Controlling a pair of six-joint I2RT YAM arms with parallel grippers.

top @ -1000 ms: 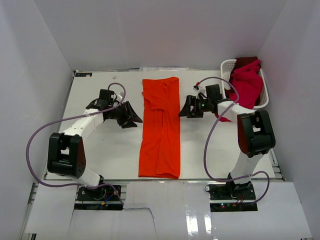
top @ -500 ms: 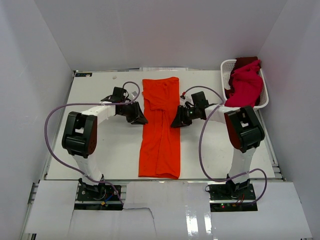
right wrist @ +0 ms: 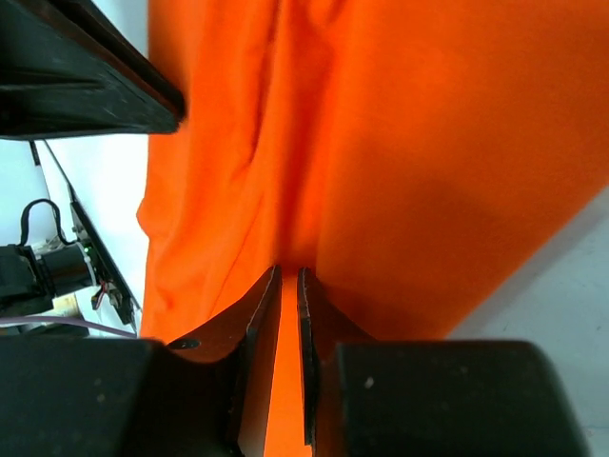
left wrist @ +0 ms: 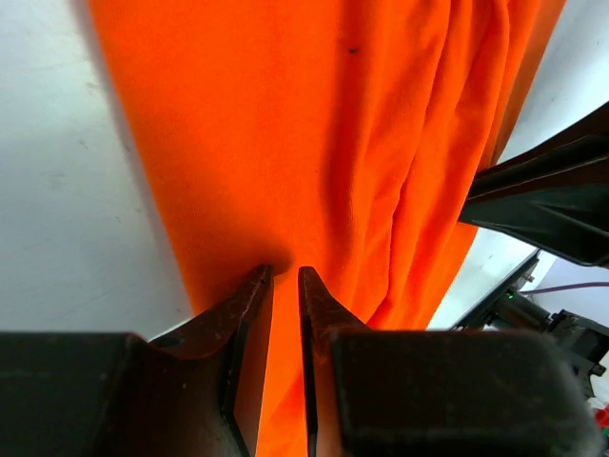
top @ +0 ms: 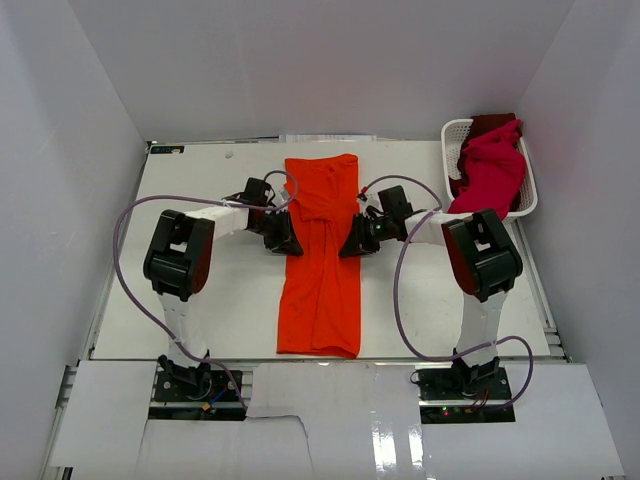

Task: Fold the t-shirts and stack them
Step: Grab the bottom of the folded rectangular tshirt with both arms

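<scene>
The bright orange t-shirt (top: 320,270) lies folded into a long strip down the middle of the table. My left gripper (top: 287,242) sits at the strip's left edge, about halfway down. In the left wrist view its jaws (left wrist: 285,272) stand narrowly apart with orange cloth (left wrist: 285,143) pinched between them. My right gripper (top: 349,245) is at the opposite edge, level with the left one. Its jaws (right wrist: 288,272) are closed on a fold of the orange cloth (right wrist: 428,143). A crimson-magenta t-shirt (top: 492,168) and a dark red one (top: 490,122) are heaped in the basket.
The white lattice basket (top: 450,132) stands at the table's back right corner. White walls enclose the table on three sides. Purple cables loop from both arms over the table. The two grippers face each other across the strip, a shirt's width apart.
Both arms swung inward from either side of the orange t-shirt to its edges. Both grippers went from wide open to closed on the cloth.
</scene>
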